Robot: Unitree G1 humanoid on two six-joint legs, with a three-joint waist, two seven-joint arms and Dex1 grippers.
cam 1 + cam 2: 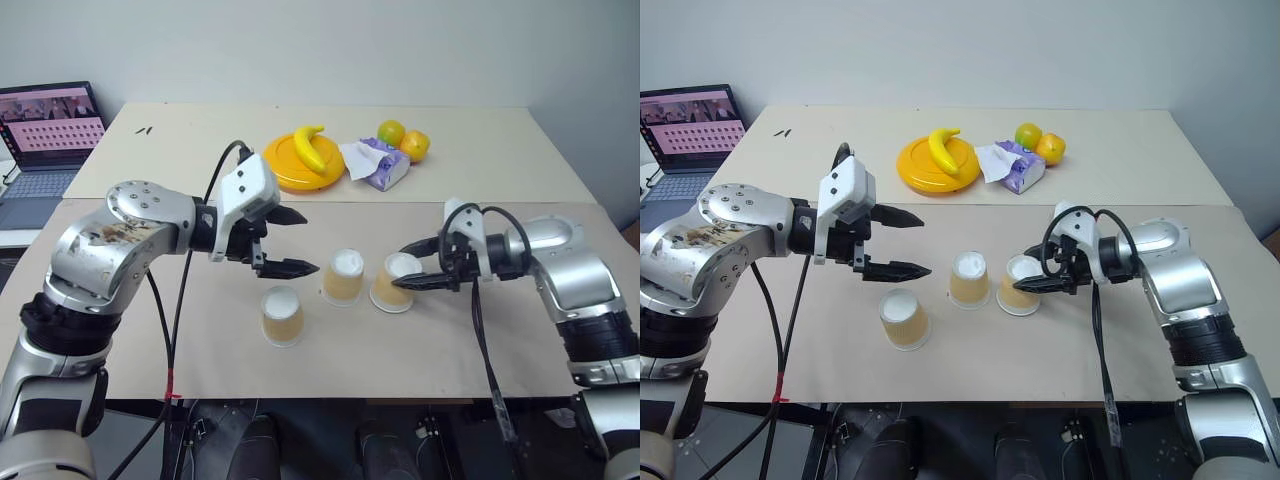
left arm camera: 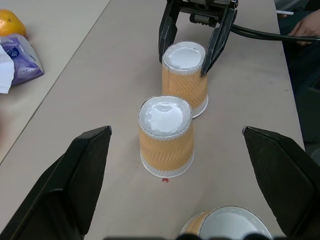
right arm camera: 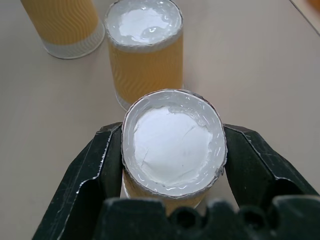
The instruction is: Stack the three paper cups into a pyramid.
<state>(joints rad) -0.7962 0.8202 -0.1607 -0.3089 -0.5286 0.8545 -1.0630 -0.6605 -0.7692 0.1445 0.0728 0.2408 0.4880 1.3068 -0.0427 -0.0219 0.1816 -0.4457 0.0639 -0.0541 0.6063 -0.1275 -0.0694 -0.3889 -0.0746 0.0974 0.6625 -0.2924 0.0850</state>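
Three paper cups stand upside down on the tan table, white bases up. The right cup [image 1: 391,288] sits between the two black fingers of my right gripper [image 1: 400,268], which is shut on it near its top; the cup leans slightly. The middle cup [image 1: 343,277] stands just to its left, a small gap apart. The third cup [image 1: 282,315] is nearer me and further left. My left gripper [image 1: 311,241] hovers open above the table, left of the middle cup, holding nothing. In the left wrist view its fingers [image 2: 75,180] frame the middle cup [image 2: 166,135].
At the back of the table sit a yellow plate [image 1: 285,172] with a banana [image 1: 313,148], a tissue pack [image 1: 378,165] and two round fruits [image 1: 414,146]. A laptop [image 1: 50,135] stands at the far left. A person's hand [image 2: 305,25] is beyond the table edge.
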